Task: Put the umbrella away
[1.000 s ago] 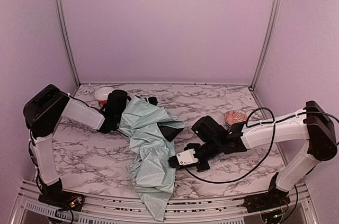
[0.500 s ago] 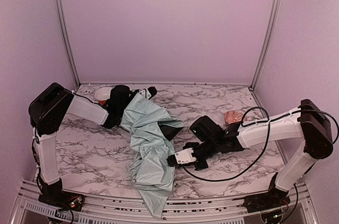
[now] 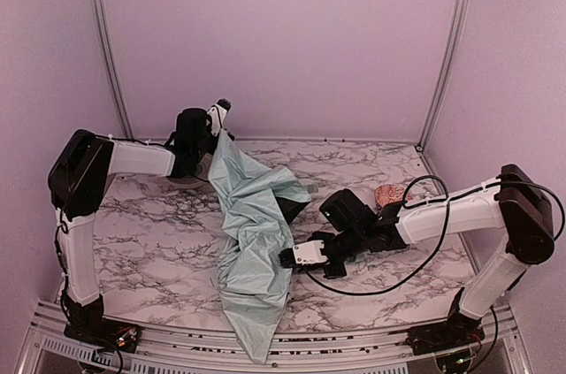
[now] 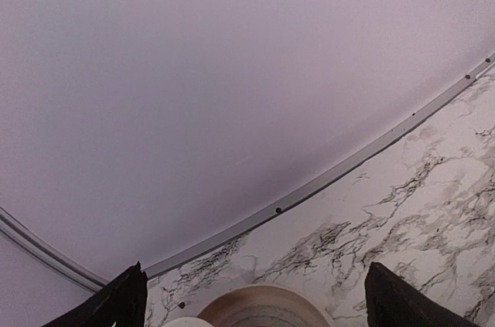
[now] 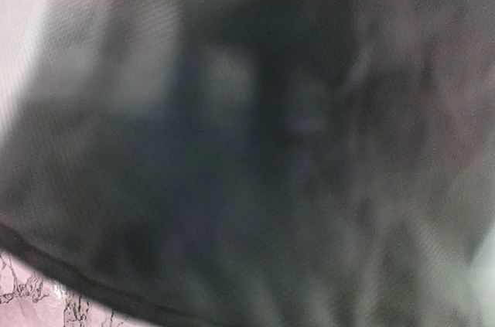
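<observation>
The umbrella (image 3: 252,241) lay between my two arms, a long crumpled run of pale mint-green fabric. Its near end spilled over the front edge of the marble surface (image 3: 150,250), and its far end rose off the surface toward the back wall.

My left tool (image 3: 221,109) was raised near the back left corner, pointing up at the wall, just above that lifted end. From my left wrist I saw both black fingers (image 4: 124,300) spread wide at the bottom corners. Between them were only the wall and the rim of a pale bowl (image 4: 263,308) — no fabric. What held the canopy's top up I could not tell.

My right tool (image 3: 287,259) lay low over the surface with its tips against the canopy's right edge, about halfway along the umbrella. The right wrist view was a dark blur of cloth pressed close to the lens, with a sliver of marble in the lower left corner. I could not tell whether that tool was spread or pinching the fabric.

A pink patterned lump (image 3: 392,194) sat beyond my right forearm, well apart from the umbrella.
</observation>
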